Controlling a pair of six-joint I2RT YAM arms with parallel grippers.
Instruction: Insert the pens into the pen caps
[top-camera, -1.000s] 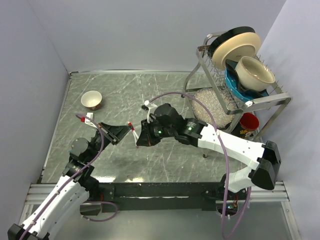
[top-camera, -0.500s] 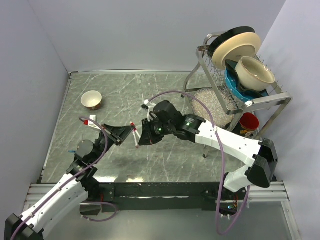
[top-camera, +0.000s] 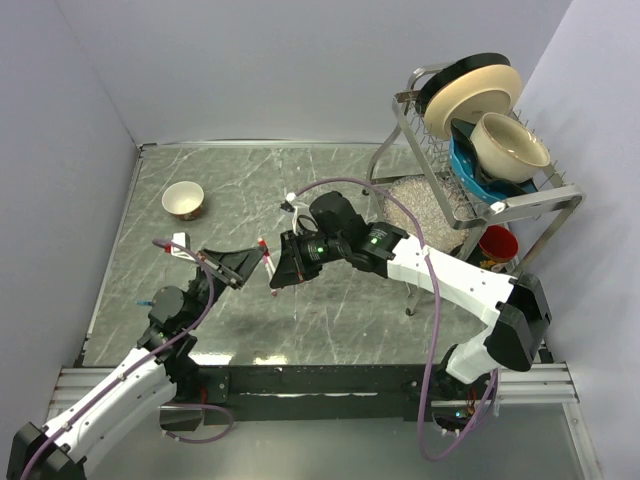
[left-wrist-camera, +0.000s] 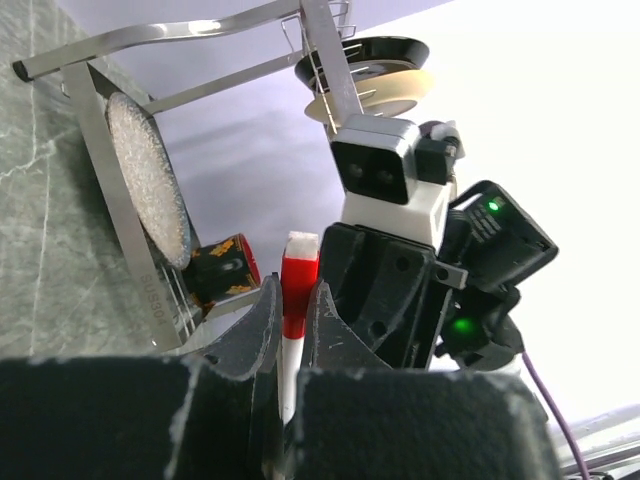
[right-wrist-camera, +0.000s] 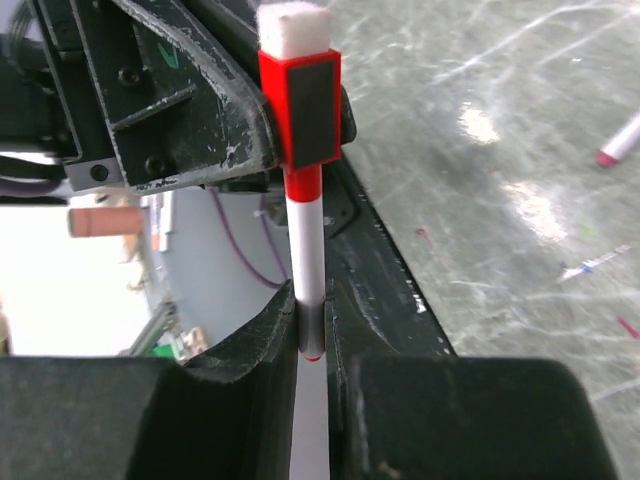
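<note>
the left fingers (left-wrist-camera: 255, 330) are pinched narrow on a red cap (left-wrist-camera: 297, 290) with a white end, holding it in the air above the desk (top-camera: 330, 310). the right fingers (right-wrist-camera: 255, 335) grip a white pen (right-wrist-camera: 310, 265) upright by its barrel, and its red upper part meets the underside of the cap. a pink-tipped pen (right-wrist-camera: 622, 138) lies apart on the desk
</note>
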